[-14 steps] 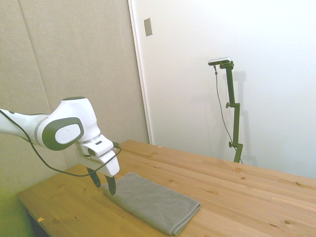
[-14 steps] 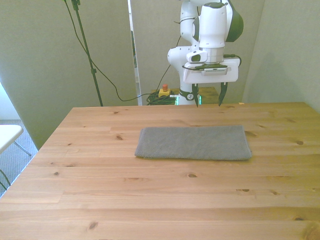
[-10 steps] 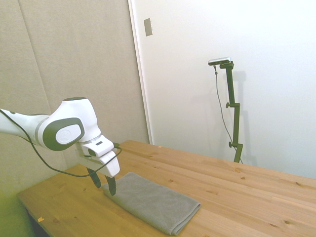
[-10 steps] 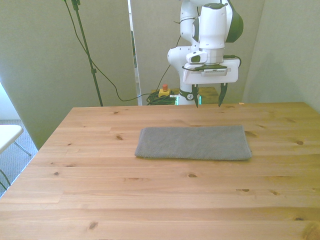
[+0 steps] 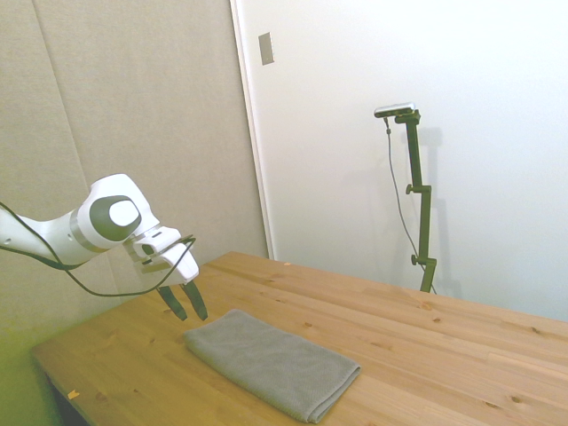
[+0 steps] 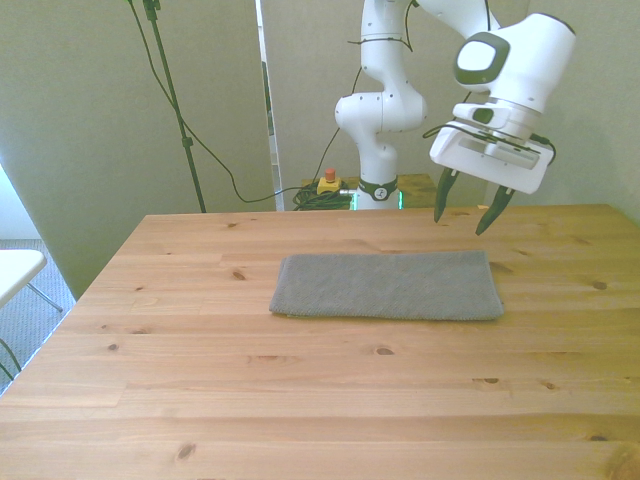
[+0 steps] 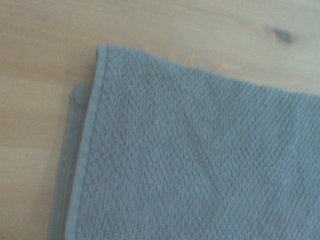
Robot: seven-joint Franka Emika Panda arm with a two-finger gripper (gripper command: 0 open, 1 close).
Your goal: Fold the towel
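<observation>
- Front view: we see the gripper (image 6: 466, 215) spread apart, grasping nothing, above the table (image 6: 300, 400).
- The towel (image 6: 388, 285) lies flat just beside it, unobstructed.

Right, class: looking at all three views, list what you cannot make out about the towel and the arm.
- Towel: layer count unclear; front and side views are too distant, the wrist view shows one corner, cut off by its edges.
- Towel underside: hidden against the table.
- Arm base: outside the side view.
- Gripper: outside the wrist view.
</observation>
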